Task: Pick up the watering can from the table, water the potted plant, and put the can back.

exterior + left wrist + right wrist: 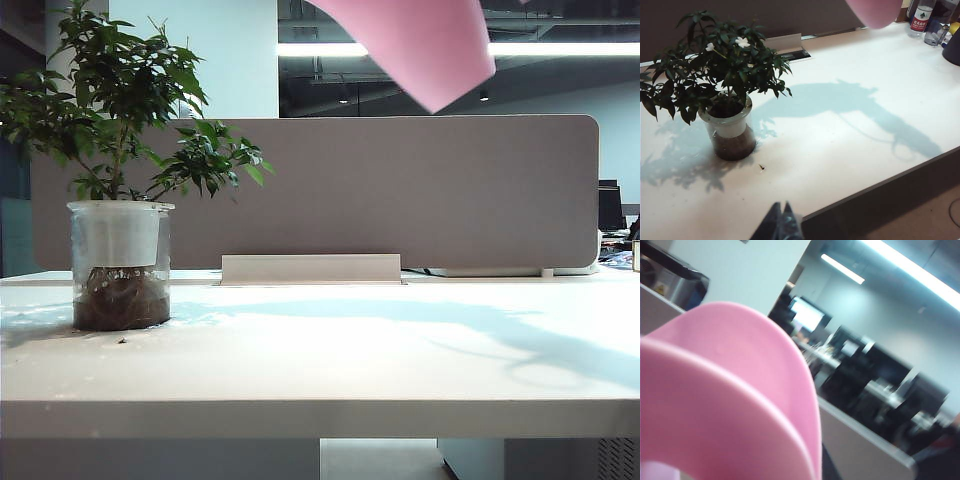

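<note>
The pink watering can (425,45) hangs tilted high in the air over the middle of the table (350,350), with only its lower body showing at the exterior view's top edge. Its rounded end (875,11) also shows in the left wrist view. The can (730,390) covers the lower left of the right wrist view and hides my right gripper's fingers, which carry it aloft. The potted plant (120,110) stands far left in its clear pot (120,265), well apart from the can. My left gripper (782,207) is shut and holds nothing, hovering over the table's front edge near the plant (720,65).
A grey-beige divider panel (420,190) closes the back of the table, with a low cable cover (310,268) at its foot. Bottles (921,17) and a dark object (952,47) stand at the far right back corner. The arm's shadow (865,110) falls across the table.
</note>
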Controlling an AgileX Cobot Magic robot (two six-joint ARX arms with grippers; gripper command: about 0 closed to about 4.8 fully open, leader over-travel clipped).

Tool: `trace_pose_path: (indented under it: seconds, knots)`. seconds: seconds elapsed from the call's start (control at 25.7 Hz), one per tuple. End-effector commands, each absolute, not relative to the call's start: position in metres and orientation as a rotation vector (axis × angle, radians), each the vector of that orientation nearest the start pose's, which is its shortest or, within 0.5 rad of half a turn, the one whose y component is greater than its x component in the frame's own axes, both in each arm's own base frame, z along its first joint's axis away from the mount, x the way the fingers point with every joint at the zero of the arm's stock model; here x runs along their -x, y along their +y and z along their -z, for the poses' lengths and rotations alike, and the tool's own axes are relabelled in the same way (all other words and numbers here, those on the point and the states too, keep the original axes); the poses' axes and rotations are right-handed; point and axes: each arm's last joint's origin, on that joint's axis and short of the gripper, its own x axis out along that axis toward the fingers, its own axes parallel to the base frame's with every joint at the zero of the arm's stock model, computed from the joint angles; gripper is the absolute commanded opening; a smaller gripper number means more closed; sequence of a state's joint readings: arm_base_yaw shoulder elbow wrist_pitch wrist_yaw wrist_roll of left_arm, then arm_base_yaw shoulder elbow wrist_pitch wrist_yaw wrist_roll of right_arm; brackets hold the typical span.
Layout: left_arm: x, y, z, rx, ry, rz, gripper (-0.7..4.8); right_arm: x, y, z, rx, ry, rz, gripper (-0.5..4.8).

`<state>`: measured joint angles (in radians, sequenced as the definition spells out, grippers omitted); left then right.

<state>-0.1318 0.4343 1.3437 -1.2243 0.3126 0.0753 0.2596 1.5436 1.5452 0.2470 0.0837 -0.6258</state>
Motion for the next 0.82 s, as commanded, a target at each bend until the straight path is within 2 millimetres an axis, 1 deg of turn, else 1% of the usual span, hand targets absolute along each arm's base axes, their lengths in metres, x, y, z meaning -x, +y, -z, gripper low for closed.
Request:
trace_pose_path:
  seconds: [0.04,0.12,0.16,0.19,0.23,0.31,0.35,0.39,0.47,0.54,0.62,0.66,0.82]
  knots:
    - [0.027,-0.005,-0.416,-0.048,0.290,0.454,-0.05,-0.330,0.093,-0.471,0.680,-0.394,-0.044,-0.03]
    - [0.027,-0.005,-0.416,-0.048,0.290,0.454,-0.05,-0.329,0.098,-0.470,0.779,-0.389,-0.020,-0.03]
    - [0.027,-0.006,-0.416,-0.048,0.291,0.455,-0.05,-0.331,0.105,-0.467,0.834,-0.383,0.001,-0.03]
    - [0.027,-0.005,-0.416,-0.048,0.290,0.454,-0.05,-0.331,0.110,-0.466,0.853,-0.380,0.004,-0.03]
    - [0.027,-0.005,-0.416,-0.049,0.290,0.453,-0.05,-0.333,0.119,-0.463,0.869,-0.389,0.008,-0.03]
    - [0.027,-0.005,-0.416,-0.048,0.290,0.455,-0.05,-0.336,0.124,-0.461,0.865,-0.406,0.004,-0.03]
    - [0.027,-0.006,-0.416,-0.048,0.290,0.457,-0.05,-0.339,0.134,-0.459,0.882,-0.402,0.000,-0.03]
    - [0.027,-0.006,-0.416,-0.048,0.290,0.457,-0.05,-0.341,0.140,-0.459,0.889,-0.398,0.006,-0.03]
    - [0.027,-0.006,-0.416,-0.048,0.291,0.456,-0.05,-0.346,0.147,-0.461,0.903,-0.406,0.012,-0.02]
    - [0.027,-0.006,-0.416,-0.048,0.290,0.457,-0.05,-0.346,0.155,-0.466,0.919,-0.432,0.001,-0.02]
    - [0.027,-0.006,-0.416,-0.048,0.290,0.457,-0.05,-0.344,0.159,-0.471,0.965,-0.452,0.011,-0.02]
    - [0.027,-0.006,-0.416,-0.048,0.291,0.457,-0.05,-0.343,0.159,-0.475,0.998,-0.462,0.026,-0.02]
    - [0.027,-0.006,-0.416,-0.048,0.291,0.457,-0.05,-0.341,0.157,-0.483,1.041,-0.490,0.055,-0.02]
